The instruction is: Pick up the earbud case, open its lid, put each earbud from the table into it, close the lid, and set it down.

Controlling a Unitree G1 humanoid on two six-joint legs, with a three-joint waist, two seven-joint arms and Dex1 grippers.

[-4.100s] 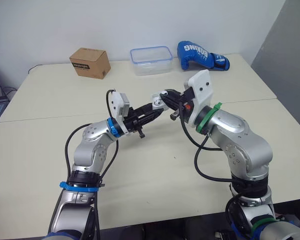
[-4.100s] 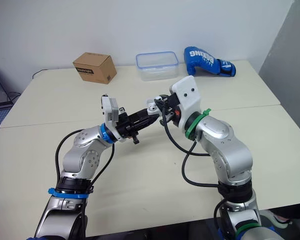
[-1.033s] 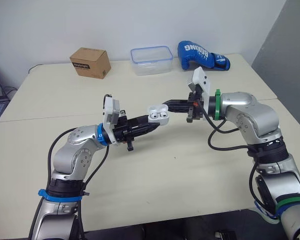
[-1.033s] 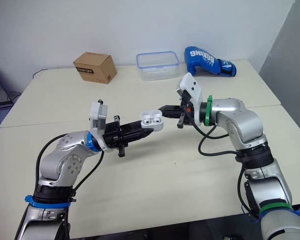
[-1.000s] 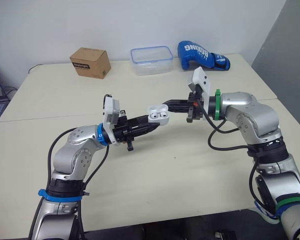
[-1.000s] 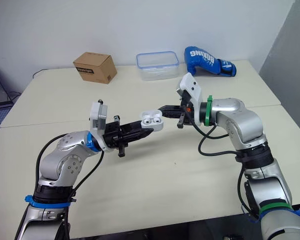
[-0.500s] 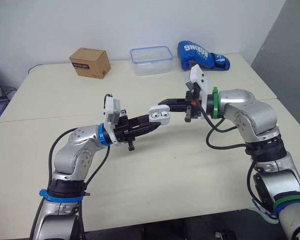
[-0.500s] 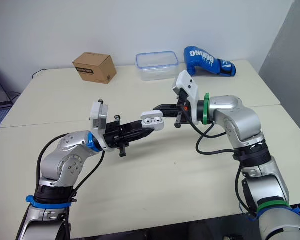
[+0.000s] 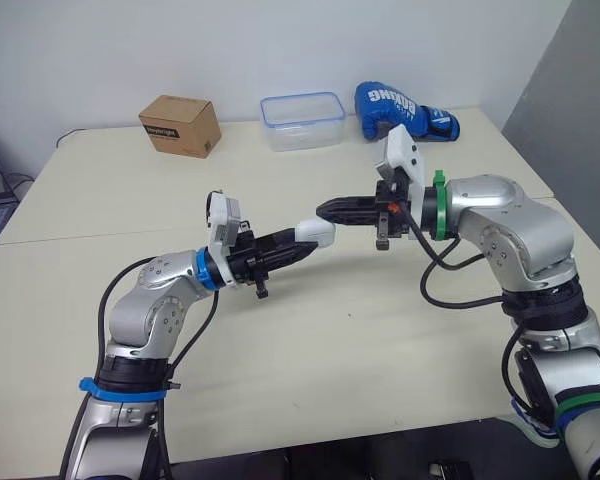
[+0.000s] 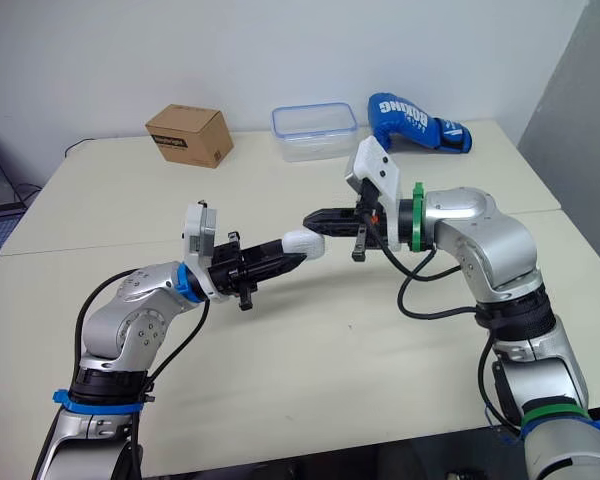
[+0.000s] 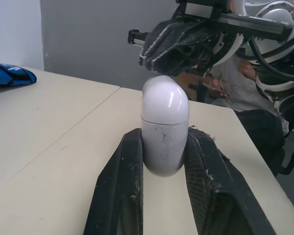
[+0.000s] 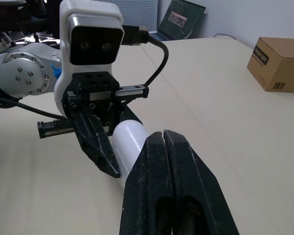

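Observation:
The white earbud case (image 9: pixel 316 232) hangs above the middle of the table with its lid down, gripped by its lower half in my left gripper (image 9: pixel 298 240). In the left wrist view the case (image 11: pixel 164 125) stands between the two black fingers (image 11: pixel 130 166), and the seam of the lid is visible. My right gripper (image 9: pixel 325 209) is shut with nothing in it. Its tip rests at the rounded lid end of the case, as the right wrist view also shows, with the gripper (image 12: pixel 162 138) beside the case (image 12: pixel 130 139).
A cardboard box (image 9: pixel 180 125), a clear plastic container (image 9: pixel 302 120) and a blue boxing glove (image 9: pixel 405 110) stand along the table's far edge. A seam (image 9: pixel 100 232) runs across the table between its two halves.
The case's lid, open with both earbuds showing a second ago, is now down. My right gripper has shifted slightly and sits against the lid end.

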